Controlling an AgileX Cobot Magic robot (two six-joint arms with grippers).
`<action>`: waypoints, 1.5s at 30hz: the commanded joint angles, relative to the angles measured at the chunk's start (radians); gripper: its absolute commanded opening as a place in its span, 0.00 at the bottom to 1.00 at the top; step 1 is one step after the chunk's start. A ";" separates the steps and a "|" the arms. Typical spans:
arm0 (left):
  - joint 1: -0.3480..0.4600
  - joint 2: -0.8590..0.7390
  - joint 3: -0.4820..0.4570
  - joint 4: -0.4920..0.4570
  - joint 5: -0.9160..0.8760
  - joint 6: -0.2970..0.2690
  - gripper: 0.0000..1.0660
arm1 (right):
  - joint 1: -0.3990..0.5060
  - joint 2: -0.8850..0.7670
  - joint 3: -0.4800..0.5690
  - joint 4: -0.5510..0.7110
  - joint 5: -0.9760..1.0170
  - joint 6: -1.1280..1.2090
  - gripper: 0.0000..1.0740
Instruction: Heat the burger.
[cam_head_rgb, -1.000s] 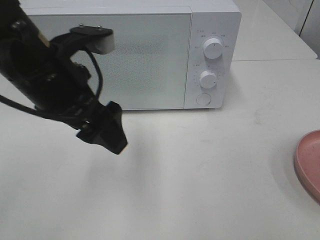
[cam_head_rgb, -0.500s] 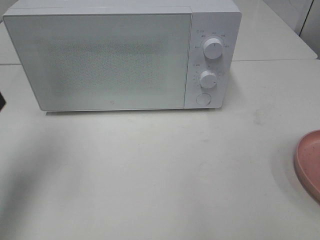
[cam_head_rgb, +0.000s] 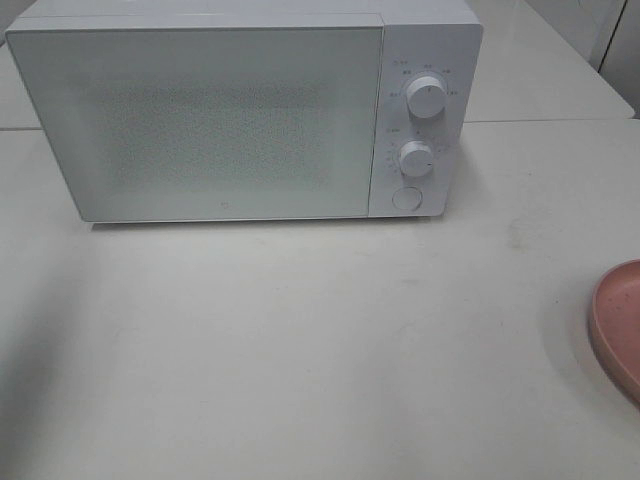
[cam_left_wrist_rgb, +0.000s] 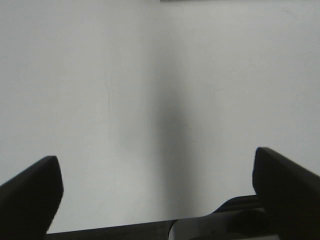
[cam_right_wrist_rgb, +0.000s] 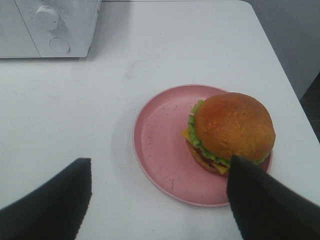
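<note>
The burger (cam_right_wrist_rgb: 232, 127), with its golden-brown bun, green lettuce and yellow cheese, sits on the round pink plate (cam_right_wrist_rgb: 160, 145) in the right wrist view. My right gripper (cam_right_wrist_rgb: 157, 200) hangs open above the near side of the plate, nothing between its dark fingers (cam_right_wrist_rgb: 45, 205). One finger covers part of the plate's rim close to the burger. In the left wrist view my left gripper (cam_left_wrist_rgb: 157, 195) is wide open over bare white table, holding nothing. Neither arm shows in the high view, and the burger is out of that frame.
A white microwave (cam_head_rgb: 220, 120) stands at the back with its door shut, two knobs (cam_head_rgb: 426, 98) and a round button (cam_head_rgb: 406, 198) on its right panel. The microwave's corner (cam_right_wrist_rgb: 50, 25) also shows in the right wrist view. The plate's edge (cam_head_rgb: 618, 325) pokes in at the high view's right.
The left arm, which stood in front of the microwave door a second ago, has drawn off to the left and out of the high view.
</note>
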 joint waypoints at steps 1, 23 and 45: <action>0.002 -0.046 0.011 0.005 0.064 -0.010 0.92 | -0.009 -0.025 0.004 -0.002 -0.010 -0.009 0.70; 0.002 -0.554 0.543 0.011 -0.167 -0.006 0.92 | -0.009 -0.025 0.004 -0.002 -0.010 -0.009 0.70; 0.002 -1.081 0.608 0.006 -0.175 -0.006 0.92 | -0.009 -0.025 0.004 -0.002 -0.010 -0.009 0.70</action>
